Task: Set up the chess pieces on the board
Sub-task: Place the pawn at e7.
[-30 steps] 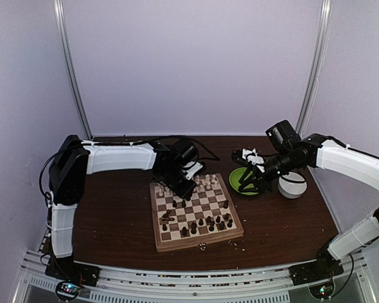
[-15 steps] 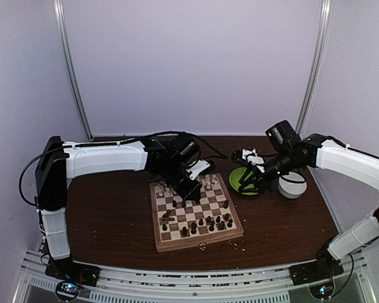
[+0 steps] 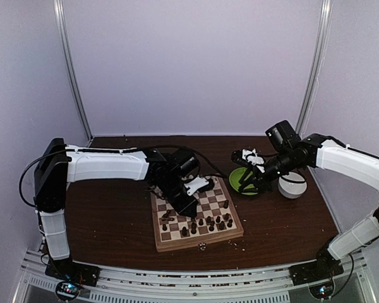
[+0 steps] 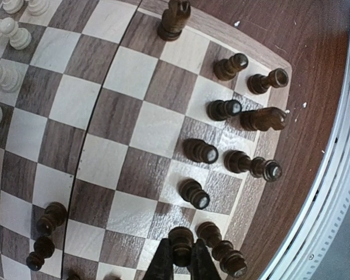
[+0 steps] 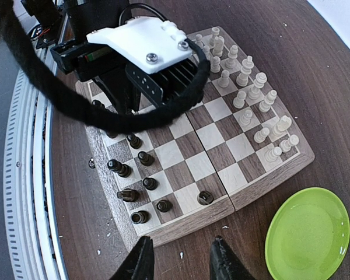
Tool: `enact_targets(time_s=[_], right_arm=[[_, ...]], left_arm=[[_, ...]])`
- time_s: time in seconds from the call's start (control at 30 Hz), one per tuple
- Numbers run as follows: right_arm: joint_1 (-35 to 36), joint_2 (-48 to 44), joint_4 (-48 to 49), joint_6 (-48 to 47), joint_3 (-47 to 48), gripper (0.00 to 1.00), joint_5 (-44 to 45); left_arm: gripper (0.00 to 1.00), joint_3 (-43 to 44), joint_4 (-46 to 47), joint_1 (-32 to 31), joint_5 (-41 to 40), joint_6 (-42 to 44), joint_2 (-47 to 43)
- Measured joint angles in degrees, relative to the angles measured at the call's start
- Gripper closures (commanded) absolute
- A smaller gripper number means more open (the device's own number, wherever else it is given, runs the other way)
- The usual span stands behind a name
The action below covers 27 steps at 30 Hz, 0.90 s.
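A dark wooden desk (image 3: pixel 114 214) fills the lower half of the overhead view. Right of centre sits a round green plate (image 5: pixel 308 233), with a white bowl (image 3: pixel 292 185) just to its right. Small pale specks (image 3: pixel 244 247) dot the desk near the metal rail (image 3: pixel 189 285) at the bottom.

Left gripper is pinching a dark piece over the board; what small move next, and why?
Probably lower the dark piece straight down, then open: the left gripper is shut on it, among the other dark pieces on the board.
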Motion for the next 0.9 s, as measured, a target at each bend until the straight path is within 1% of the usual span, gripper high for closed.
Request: enact_targets(time_s=[0.47, 0.57, 0.67, 0.8, 0.9], right_arm=[[0.0, 0.0, -0.07, -0.02, 0.0, 0.67, 0.0], [0.0, 0.0, -0.13, -0.02, 0.0, 0.67, 0.0], [0.0, 0.0, -0.22, -0.02, 0.0, 0.67, 0.0], [0.0, 0.0, -0.42, -0.02, 0.0, 0.67, 0.0], [0.0, 0.0, -0.44, -0.02, 0.0, 0.67, 0.0]], left_arm=[[1.0, 0.11, 0.09, -0.04, 0.81, 0.37, 3.37], [0.91, 0.2, 0.09, -0.04, 0.72, 0.35, 3.41], [0.84, 0.22, 0.07, -0.04, 0.42, 0.46, 3.43], [0.77, 0.22, 0.0, -0.07, -0.09, 0.68, 3.45], [0.74, 0.24, -0.09, -0.04, -0.76, 0.9, 3.41]])
